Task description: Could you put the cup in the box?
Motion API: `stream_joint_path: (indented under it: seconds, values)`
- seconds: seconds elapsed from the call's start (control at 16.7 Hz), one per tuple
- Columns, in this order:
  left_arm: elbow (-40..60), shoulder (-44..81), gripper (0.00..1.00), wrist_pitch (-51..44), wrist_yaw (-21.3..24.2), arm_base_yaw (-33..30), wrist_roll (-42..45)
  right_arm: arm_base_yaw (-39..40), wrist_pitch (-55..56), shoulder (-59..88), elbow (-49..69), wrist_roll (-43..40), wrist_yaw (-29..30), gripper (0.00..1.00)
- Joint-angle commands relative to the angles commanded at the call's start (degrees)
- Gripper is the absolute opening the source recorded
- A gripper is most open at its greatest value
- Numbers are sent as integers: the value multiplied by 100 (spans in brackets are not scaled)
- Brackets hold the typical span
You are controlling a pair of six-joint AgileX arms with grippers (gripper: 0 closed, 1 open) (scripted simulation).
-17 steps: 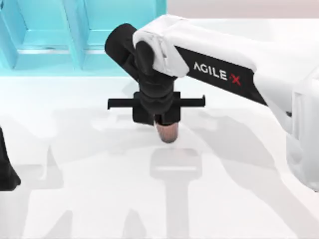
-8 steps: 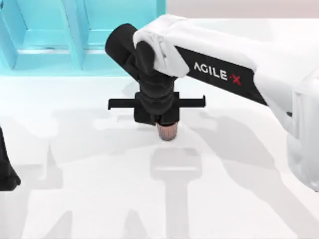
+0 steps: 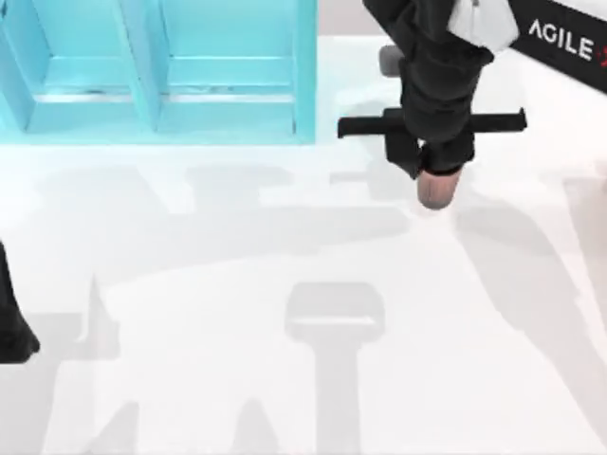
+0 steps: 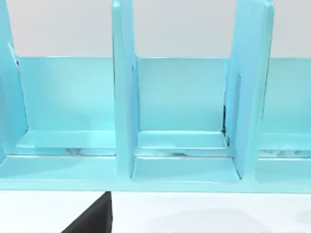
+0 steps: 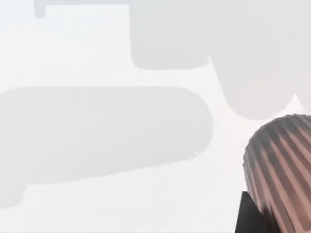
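From above, the right arm (image 3: 560,43) is reaching in from the upper right corner, and its right gripper (image 3: 434,180) is hanging over the white table (image 3: 237,332) a little to the right of the blue box (image 3: 156,71). The cup (image 3: 435,190) is sticking out beneath the black wrist, its pale reddish-brown body pointing down toward the table, and the claw is clamping it, though the fingers themselves are hiding under the wrist block and its black crossbar. The cup is sitting outside the box, just beyond the box's right wall and nearer the viewer than its front edge. The box is occupying the table's upper left, split by upright dividers into open compartments. The left arm (image 3: 11,327) is sitting parked at the left edge as a dark shape, and whether its claw is apart or together I cannot tell. In the left wrist view, the box (image 4: 180,121) is facing the camera with its light blue dividers standing upright and its compartment floors lying bare, while a dark wedge is poking in along the table edge. In the right wrist view, the cup (image 5: 284,165) is showing its fine ribs close to the camera, held above the shadowed table (image 5: 97,121).
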Motion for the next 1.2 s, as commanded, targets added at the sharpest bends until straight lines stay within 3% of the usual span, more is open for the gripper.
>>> stream_joint_path:
  seconds: [0.48, 0.66, 0.84, 1.2]
  values:
    - [0, 0, 100, 0, 0, 0, 0, -3754, -927, -2030, -1414, -3691, -669, 0]
    - [0, 0, 100, 0, 0, 0, 0, -4710, -1167, -2666, -1892, -4640, -879, 0]
    - [0, 0, 100, 0, 0, 0, 0, -5119, -1274, -2981, -2140, -5045, -985, 0]
    - [0, 0, 100, 0, 0, 0, 0, -5127, -1170, -2977, -2229, -5043, -975, 0]
